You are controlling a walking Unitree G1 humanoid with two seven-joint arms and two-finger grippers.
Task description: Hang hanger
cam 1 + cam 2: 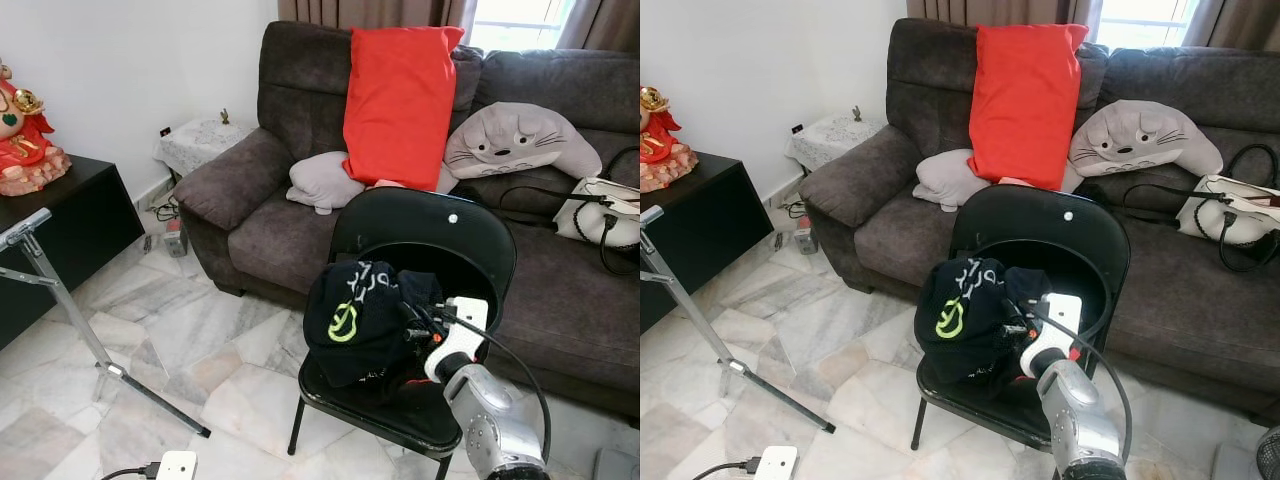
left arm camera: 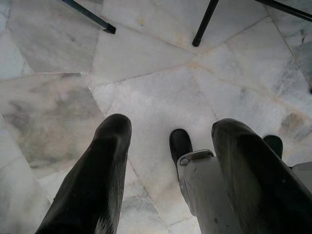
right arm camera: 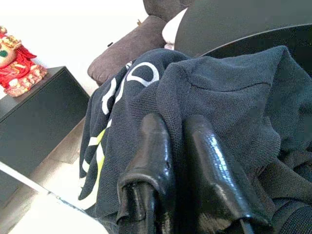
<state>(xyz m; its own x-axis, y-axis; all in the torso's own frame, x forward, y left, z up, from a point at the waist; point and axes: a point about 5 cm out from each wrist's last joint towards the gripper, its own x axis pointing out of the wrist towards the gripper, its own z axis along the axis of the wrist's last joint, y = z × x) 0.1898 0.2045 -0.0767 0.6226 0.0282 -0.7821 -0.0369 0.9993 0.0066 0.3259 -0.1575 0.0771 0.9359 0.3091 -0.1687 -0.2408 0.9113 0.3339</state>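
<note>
Hanger hidden, judged to be buried in the dark printed shirt (image 1: 350,320) heaped on the seat of the black chair (image 1: 420,225); no hook or shoulder bar to be made out in the folds. Shirt bunched toward the chair's left front edge, white and yellow-green lettering facing outward.

Right gripper (image 3: 178,119) over the chair seat, up against the heap from the chair's right. Jaws pressed nearly together, tips against the knit at the crest of a fold. Unclear whether any cloth is caught between them. So, by judgement: hanger somewhere under or beyond the tips, with fabric between it and the jaws.

Left gripper (image 2: 168,124) hanging idle in front of the chair, jaws spread, aimed down at the marble floor (image 2: 146,73).

Risks from here:
- Lifting cloth alone, because of a blind grip. Shirt would slide off the hanger or come up without it.
- Dragging the whole heap off the chair's front edge onto the floor, given how far forward it sits.
- Snagging the wrist cable on the chair back during a lift.

Metal stand (image 1: 60,290) well to the left of the chair, a long carry with an unsure grip.
</note>
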